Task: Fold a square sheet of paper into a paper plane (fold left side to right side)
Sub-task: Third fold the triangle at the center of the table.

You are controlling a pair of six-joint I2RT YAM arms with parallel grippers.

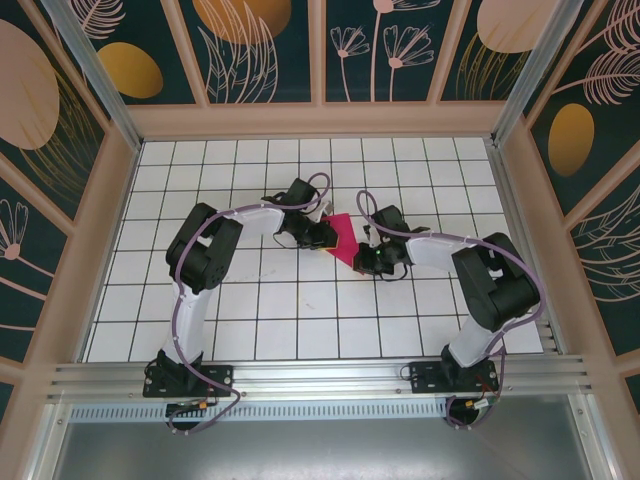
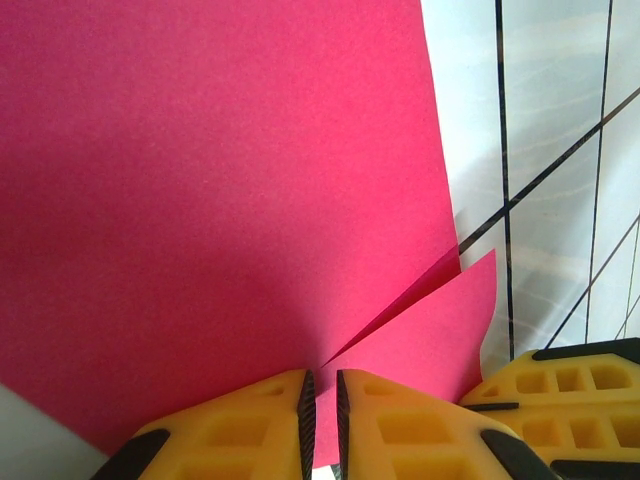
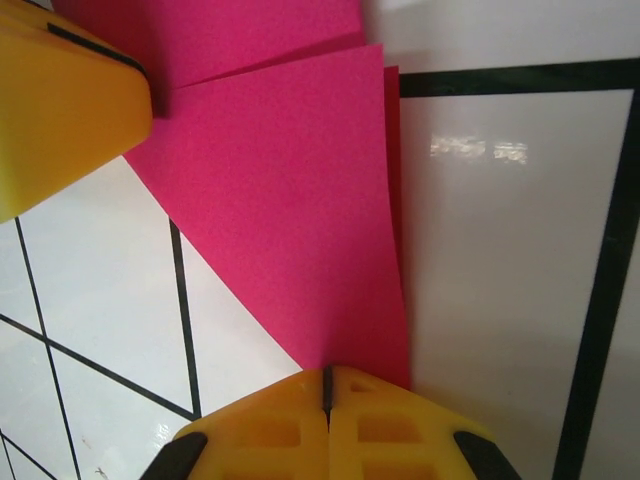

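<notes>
1. Where the arms meet mid-table, the square sheet of paper (image 1: 342, 238) sits partly folded (two pink layers overlap) on the white grid table (image 1: 250, 320).
2. Left gripper (image 2: 322, 385): jaws nearly together at the sheet's edge.
3. Right gripper (image 3: 327, 378): jaws fully closed on the sheet's corner.

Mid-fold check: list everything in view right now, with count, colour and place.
paper: one, magenta, layers overlapping, mid-table between the hands
table: one, white tiles with black grid lines, under everything
wall panels: several, dark teal with gold and pink plant prints, around the table
rail: one, silver, near edge
arms: two, black and white, bases at the rail
left hand: one, yellow fingers, slightly open at the paper
right hand: one, yellow fingers, shut on the paper's corner
</notes>
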